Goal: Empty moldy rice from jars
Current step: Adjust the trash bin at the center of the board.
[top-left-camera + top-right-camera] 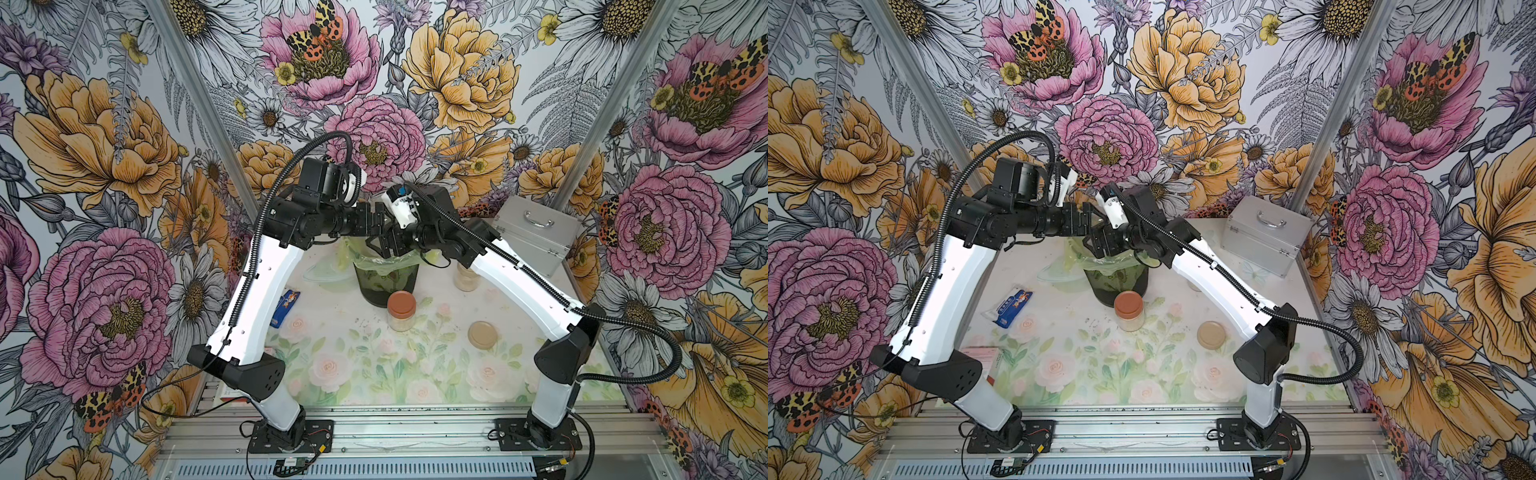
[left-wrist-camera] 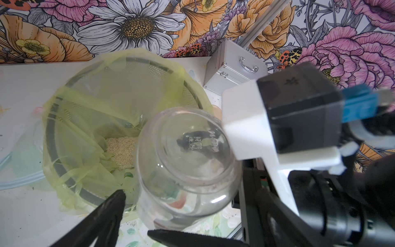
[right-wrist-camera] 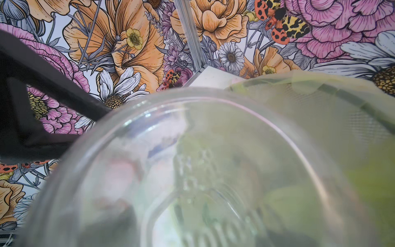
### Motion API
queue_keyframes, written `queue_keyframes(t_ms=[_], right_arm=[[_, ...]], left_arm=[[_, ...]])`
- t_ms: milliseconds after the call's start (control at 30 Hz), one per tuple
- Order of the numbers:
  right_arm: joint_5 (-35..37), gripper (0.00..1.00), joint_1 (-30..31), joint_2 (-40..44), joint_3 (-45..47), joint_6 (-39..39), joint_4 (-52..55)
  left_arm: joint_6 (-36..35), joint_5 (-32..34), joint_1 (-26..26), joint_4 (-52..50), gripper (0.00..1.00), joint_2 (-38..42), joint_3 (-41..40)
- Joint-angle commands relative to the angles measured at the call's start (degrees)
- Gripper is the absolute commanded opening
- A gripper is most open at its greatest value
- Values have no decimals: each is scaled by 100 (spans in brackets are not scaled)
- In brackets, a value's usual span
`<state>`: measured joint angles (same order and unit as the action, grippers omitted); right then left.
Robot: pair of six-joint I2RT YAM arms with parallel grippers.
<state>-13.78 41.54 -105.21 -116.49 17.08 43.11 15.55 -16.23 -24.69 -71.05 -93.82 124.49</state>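
My right gripper (image 1: pixel 390 246) is shut on a clear jar (image 2: pixel 188 162) and holds it upside down over the dark bin (image 1: pixel 386 286) lined with a yellow-green bag. This jar (image 3: pixel 203 171) looks empty, and one black finger (image 3: pixel 64 94) lies against its wall. Moldy rice (image 2: pixel 123 151) lies at the bottom of the bag. My left gripper (image 2: pixel 135 211) is open just beside the held jar, with nothing between its fingers. A jar with a reddish-brown lid (image 1: pixel 401 311) stands full in front of the bin. Another jar of rice (image 1: pixel 465 276) is partly hidden behind my right arm.
A loose beige lid (image 1: pixel 483 334) lies on the floral table to the right. A silver case (image 1: pixel 536 232) stands at the back right. A blue packet (image 1: pixel 286 307) and a clear plastic bag (image 1: pixel 324 272) lie left of the bin. Both arms crowd the space above the bin.
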Motion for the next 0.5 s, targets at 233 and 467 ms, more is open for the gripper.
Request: queue_keyframes(t_ms=[233,467], right_arm=[[-17,0,-32,652,-128,-74,-681],[93,0,-35,721,-142,-178,-681]], left_arm=[[-123,147,141,63,97,215,-506],[-10,106,280,68,97,180,-488]])
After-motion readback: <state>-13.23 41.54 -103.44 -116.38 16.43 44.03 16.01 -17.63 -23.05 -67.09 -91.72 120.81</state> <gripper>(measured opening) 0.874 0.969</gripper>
